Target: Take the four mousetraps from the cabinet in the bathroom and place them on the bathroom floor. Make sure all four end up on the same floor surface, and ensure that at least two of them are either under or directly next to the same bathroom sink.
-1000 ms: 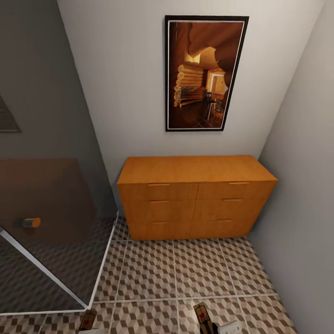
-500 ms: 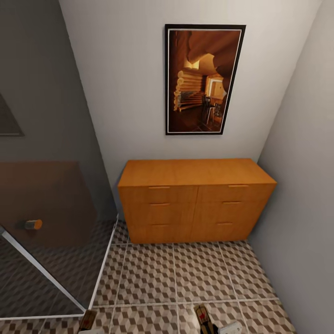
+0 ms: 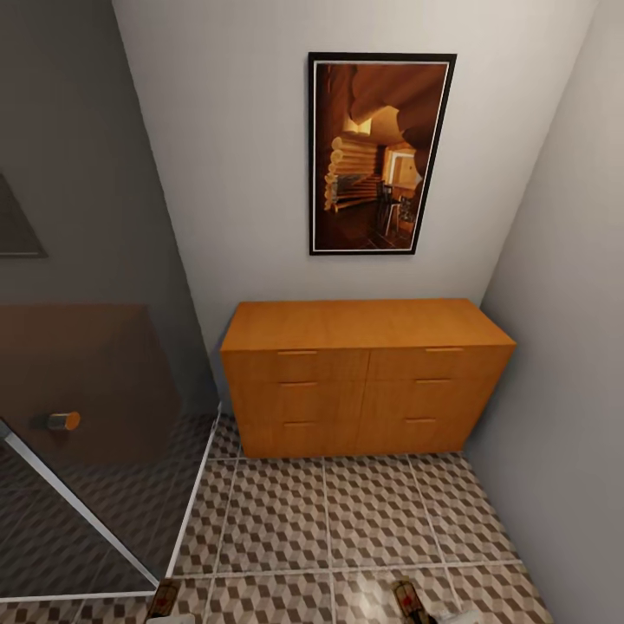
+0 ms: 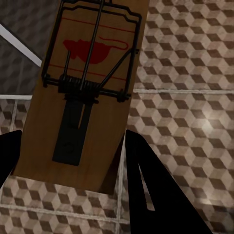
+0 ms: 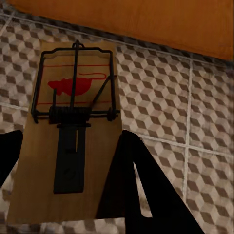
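The left pincer [image 4: 68, 161] is gripping a mousetrap [image 4: 87, 87] by its near end, the two dark fingers pressing on either edge of the wooden board, which is hanging above the patterned bathroom floor [image 4: 190, 126]. The right pincer [image 5: 66, 180] is clamping a second mousetrap [image 5: 73, 131] the same way, its wire bar and red mouse print facing the camera. In the head view both traps are peeking in at the lower edge, the left one [image 3: 163, 598] and the right one [image 3: 407, 600], over the cube-patterned tiles. Beyond them the orange-brown cabinet [image 3: 364, 373] is standing against the far wall with all its drawers closed, under a framed picture [image 3: 380, 154]. A glass shower panel [image 3: 87, 451] is angling in from the left. Judging from this, the carrying step is under way: two traps are in hand, and the next move is calling for finding the sink and lowering both flat onto the floor beside it.
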Controlling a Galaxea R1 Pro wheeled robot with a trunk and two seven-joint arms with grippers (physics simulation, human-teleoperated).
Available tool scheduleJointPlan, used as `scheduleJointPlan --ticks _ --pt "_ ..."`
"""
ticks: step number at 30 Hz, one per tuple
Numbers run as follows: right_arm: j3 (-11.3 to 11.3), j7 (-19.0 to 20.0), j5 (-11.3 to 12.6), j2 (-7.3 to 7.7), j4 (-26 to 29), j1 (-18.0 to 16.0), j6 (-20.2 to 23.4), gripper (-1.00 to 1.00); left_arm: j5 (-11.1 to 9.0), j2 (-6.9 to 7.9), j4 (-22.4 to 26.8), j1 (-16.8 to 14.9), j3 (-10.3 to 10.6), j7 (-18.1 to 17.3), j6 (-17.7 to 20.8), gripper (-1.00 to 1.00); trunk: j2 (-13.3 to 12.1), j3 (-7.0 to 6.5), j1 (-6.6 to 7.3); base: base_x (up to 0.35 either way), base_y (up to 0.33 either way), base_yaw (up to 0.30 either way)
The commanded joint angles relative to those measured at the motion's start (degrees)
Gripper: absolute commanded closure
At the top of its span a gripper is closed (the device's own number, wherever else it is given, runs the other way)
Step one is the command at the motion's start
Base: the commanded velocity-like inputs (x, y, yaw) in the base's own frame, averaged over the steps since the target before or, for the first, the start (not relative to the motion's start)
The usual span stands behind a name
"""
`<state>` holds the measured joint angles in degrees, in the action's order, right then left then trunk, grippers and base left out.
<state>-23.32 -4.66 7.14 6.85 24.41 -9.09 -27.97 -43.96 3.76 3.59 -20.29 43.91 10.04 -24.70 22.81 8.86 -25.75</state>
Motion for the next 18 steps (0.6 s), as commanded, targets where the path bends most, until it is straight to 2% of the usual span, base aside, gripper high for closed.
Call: scheduleJointPlan --ticks 1,2,3,4,6,8,10,18 --pt "0.1 -0.24 1.6 1.45 -0.11 -0.05 -0.29 1.0 0.21 0.02 0.1 -0.02 0.52 0.58 -0.01 1.0 0.11 0.11 -0.03 0.0 0.0 0.0" --pt "1.12 -0.04 3.18 2.69 -0.19 -0.05 -0.37 1.0 0.28 -0.01 0.1 -0.02 0.55 0.23 -0.27 1.0 0.11 0.11 -0.03 0.0 0.0 0.0" --pt "1.74 0.13 4.1 3.25 -0.22 -0.05 -0.38 1.0 0.32 -0.02 0.1 -0.02 0.57 -0.08 -0.55 1.0 0.11 0.11 -0.03 0.0 0.0 0.0" --pt "3.13 0.72 6.15 4.16 -0.29 -0.05 -0.37 1.0 0.39 -0.13 0.06 0.02 0.62 -0.92 -1.52 1.0 0.11 0.11 -0.03 0.0 0.0 0.0" --pt "5.32 3.05 9.68 5.31 -0.36 -0.05 -0.25 1.0 0.52 -0.49 -0.8 0.09 0.69 -3.01 -5.0 1.0 0.11 0.11 -0.03 0.0 0.0 0.0" --pt "6.29 5.75 11.38 5.76 -0.39 -0.05 -0.17 1.0 0.62 -1.08 -3.87 0.18 0.77 -4.47 -9.25 1.0 0.11 0.11 -0.03 0.0 0.0 0.0" --pt "6.66 7.28 12.15 5.78 -0.41 -0.05 -0.19 1.0 0.63 -2.02 -6.7 0.23 0.81 -5.18 -12.39 1.0 0.11 0.11 -0.03 0.0 0.0 0.0" --pt "6.63 7.96 12.44 5.34 -0.48 -0.05 -0.58 1.0 0.48 -2.25 -7.91 0.25 0.75 -5.13 -13.8 1.0 0.11 0.11 -0.03 0.0 0.0 0.0"
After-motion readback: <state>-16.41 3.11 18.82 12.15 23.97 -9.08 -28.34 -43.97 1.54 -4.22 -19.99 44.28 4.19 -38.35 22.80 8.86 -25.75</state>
